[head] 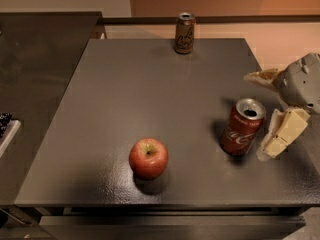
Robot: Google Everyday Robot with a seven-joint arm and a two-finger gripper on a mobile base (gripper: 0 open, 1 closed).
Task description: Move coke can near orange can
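The coke can (242,128), red with white script and an open silver top, stands upright on the dark table (125,94) at the right, toward the front. The orange can (184,33), dull orange-tan with dark lettering, stands upright at the table's far edge, well behind the coke can. My gripper (255,115) comes in from the right edge and is open. One finger (260,76) is just behind and right of the coke can. The other cream finger (281,134) is close beside the can's right side. Nothing is held.
A red apple (148,157) sits at the front middle of the table, left of the coke can. A darker counter (35,64) adjoins the table on the left, with a small object (5,126) at its left edge. A rail (150,20) runs behind the table.
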